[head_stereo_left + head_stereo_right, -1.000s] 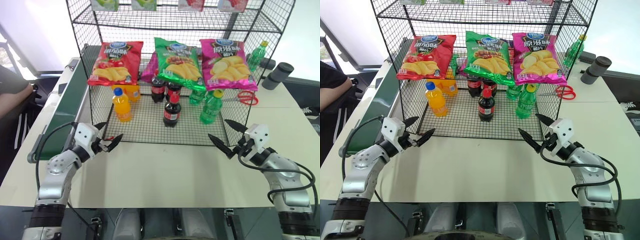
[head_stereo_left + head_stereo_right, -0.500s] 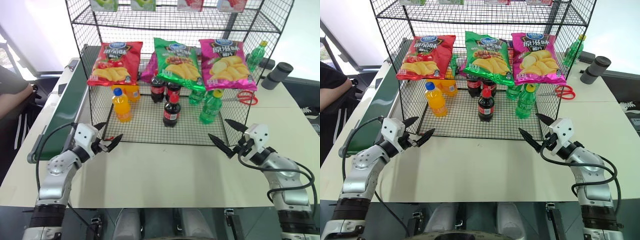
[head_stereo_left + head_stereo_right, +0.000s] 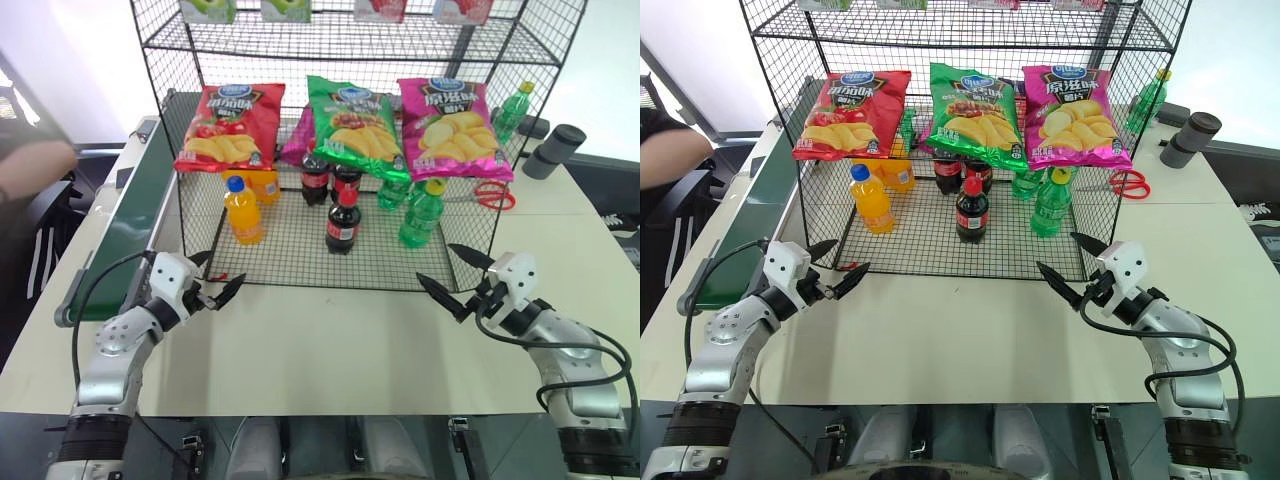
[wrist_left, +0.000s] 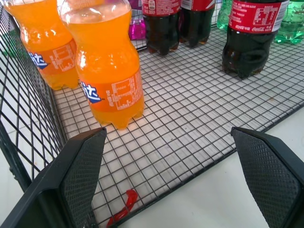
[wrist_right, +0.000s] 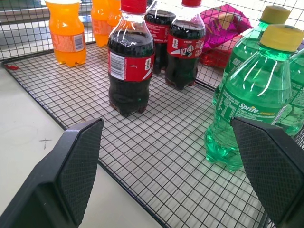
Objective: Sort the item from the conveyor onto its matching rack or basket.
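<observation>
Pale tabletop (image 3: 330,340) runs under both my arms in the head views, with the black wire rack (image 3: 290,262) standing on it straight ahead and the dark green conveyor (image 3: 135,215) along my left side. At the left edge a person's arm (image 3: 35,165) is blurred and cut off. My left gripper (image 3: 222,285) hangs with its fingers spread wide and nothing between them, just before the rack's front left corner; my right gripper (image 3: 447,268) is equally wide and empty near the front right corner. A cola bottle (image 3: 342,222) stands upright in the rack's base tray, two more (image 3: 316,178) behind it half hidden under the hanging chip bags (image 3: 352,122). An orange-soda bottle (image 3: 243,210) stands to its left, green bottles (image 3: 422,214) to its right. Scissors (image 3: 492,195) and a grey cylinder (image 3: 553,151) lie beyond the rack on the right.

From my left wrist, the orange soda stands at the upper left, its cap cut off; a small red scrap (image 4: 122,213) lies on the mesh, what it is I cannot tell.

From my right wrist, the front cola bottle (image 5: 130,71) stands clear, with a green bottle (image 5: 254,95) nearer.
</observation>
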